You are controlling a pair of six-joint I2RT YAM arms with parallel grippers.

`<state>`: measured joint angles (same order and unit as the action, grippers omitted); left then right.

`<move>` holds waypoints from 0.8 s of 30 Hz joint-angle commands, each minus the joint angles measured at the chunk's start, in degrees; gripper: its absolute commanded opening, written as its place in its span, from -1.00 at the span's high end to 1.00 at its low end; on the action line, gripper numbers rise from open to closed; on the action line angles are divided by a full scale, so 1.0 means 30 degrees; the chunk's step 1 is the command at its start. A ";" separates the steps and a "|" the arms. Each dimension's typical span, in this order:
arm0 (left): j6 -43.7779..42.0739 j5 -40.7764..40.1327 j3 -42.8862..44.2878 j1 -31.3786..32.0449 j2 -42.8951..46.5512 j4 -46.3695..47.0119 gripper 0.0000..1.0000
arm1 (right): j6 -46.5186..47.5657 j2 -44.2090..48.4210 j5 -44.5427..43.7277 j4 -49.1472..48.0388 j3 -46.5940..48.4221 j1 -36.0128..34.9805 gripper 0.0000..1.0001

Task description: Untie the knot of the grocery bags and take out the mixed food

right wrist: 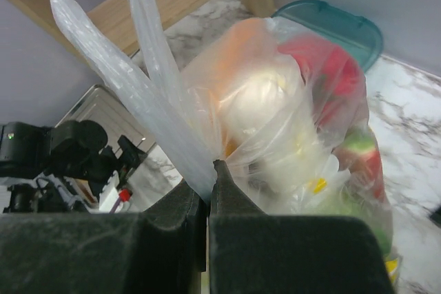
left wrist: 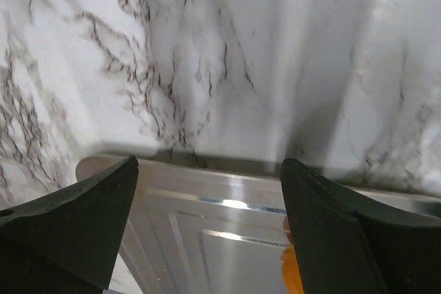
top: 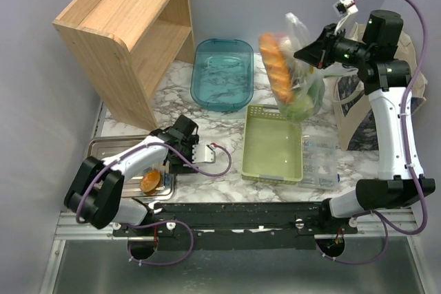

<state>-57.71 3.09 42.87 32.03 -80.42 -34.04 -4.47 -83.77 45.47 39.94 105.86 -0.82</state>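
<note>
Pinching the grocery bag [right wrist: 275, 122] at its neck, the right claw [right wrist: 209, 191] is holding it up over the far end of the green basket [top: 274, 146].

The right claw's fingers are pressing together on the plastic just below two loose handles. The left claw [left wrist: 209, 170] is hanging with its fingers apart and empty over the metal tray [left wrist: 220, 239] at the near left of the desk. The step looks to be moving the bag. Next, the left claw is probably needing to cross over and pull one handle aside. Whether any knot remains is hard to make out. The food is showing as orange, red, white and green shapes through the film, and the bag's underside is hidden.
</note>
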 commanded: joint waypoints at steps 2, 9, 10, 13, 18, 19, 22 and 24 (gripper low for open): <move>0.2552 0.5683 0.0942 -0.0950 0.5720 -0.2428 -0.84 | -0.1357 0.0447 -0.0016 -0.2039 0.0537 -0.2662 0.99; 0.9831 0.7312 0.2954 -0.1233 1.1734 -0.2423 -0.97 | -0.3920 0.0343 -0.1248 -0.5603 -0.1000 -0.7491 0.99; 1.0680 0.7046 0.3008 -0.1420 1.2351 -0.2332 -0.97 | -0.4192 0.0257 -0.1530 -0.6108 -0.1374 -0.8220 0.99; 1.3235 0.6882 0.3374 -0.2568 1.4077 -0.2865 -0.97 | -0.5615 0.0044 -0.2058 -0.7380 -0.2764 -1.0514 0.99; 1.5492 0.7396 0.4793 -0.4268 1.5247 -0.5086 -0.97 | -0.8402 -0.0584 -0.3513 -0.9549 -0.5040 -1.3771 0.99; 1.5570 0.7310 0.4892 -0.4316 1.5488 -0.5397 -0.97 | -0.8949 -0.0584 -0.4040 -1.0505 -0.5857 -1.4377 0.99; 1.5547 0.6585 0.4629 -0.4433 1.6130 -0.5858 -0.97 | -0.9523 -0.0950 -0.6418 -1.2709 -0.7898 -1.5648 0.99; 1.5340 0.5862 0.4048 -0.4538 1.6292 -0.5912 -0.97 | -1.0784 -0.1632 -0.8429 -1.3119 -0.8902 -1.5705 0.99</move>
<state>-14.57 22.76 56.53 19.18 -33.08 -47.44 -28.25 -86.19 32.38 12.82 83.35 -46.61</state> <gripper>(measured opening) 0.984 0.034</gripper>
